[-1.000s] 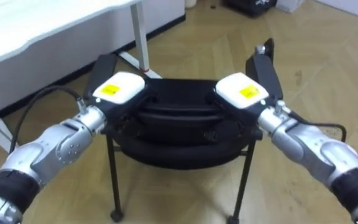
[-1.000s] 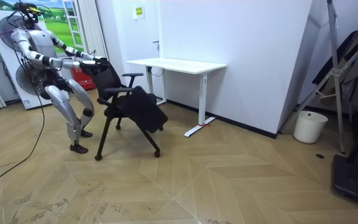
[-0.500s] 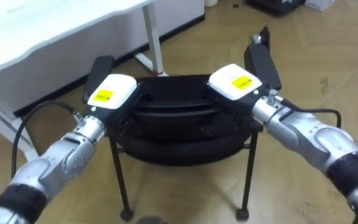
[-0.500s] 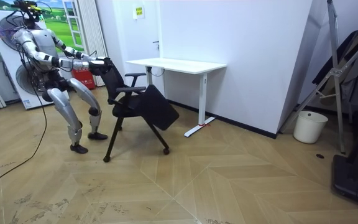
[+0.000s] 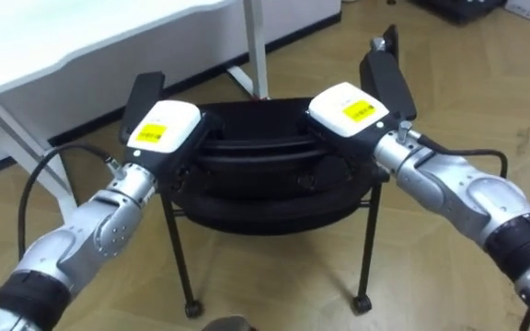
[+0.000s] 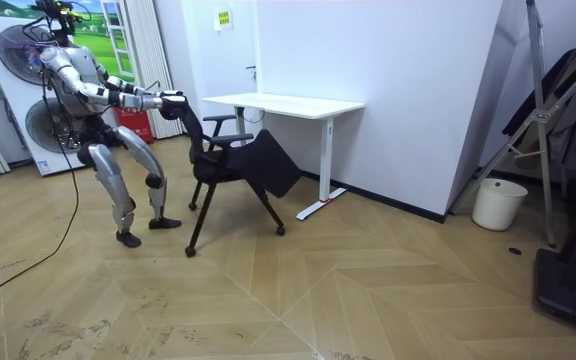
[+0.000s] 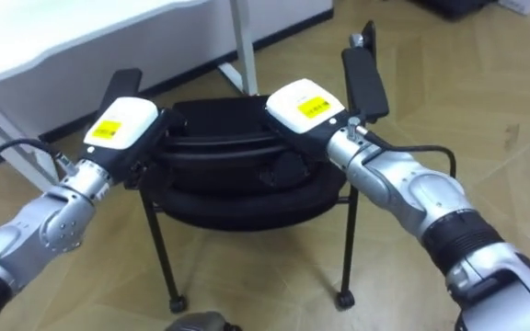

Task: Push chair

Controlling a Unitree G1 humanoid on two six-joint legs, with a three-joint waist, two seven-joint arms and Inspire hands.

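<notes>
Black chair [image 5: 265,198] on casters, left hand [image 5: 164,136] and right hand [image 5: 348,112] atop it, grasp unclear

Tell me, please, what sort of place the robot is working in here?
Most likely an office or lab room: a white desk against a plain white wall, a black chair with wheels on a wooden parquet floor, and a white bin further along the wall.

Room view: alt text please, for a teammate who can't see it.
A humanoid robot at the room view's left stands with its left hand and right hand on the back of a black chair, next to a white desk against the wall.
</notes>
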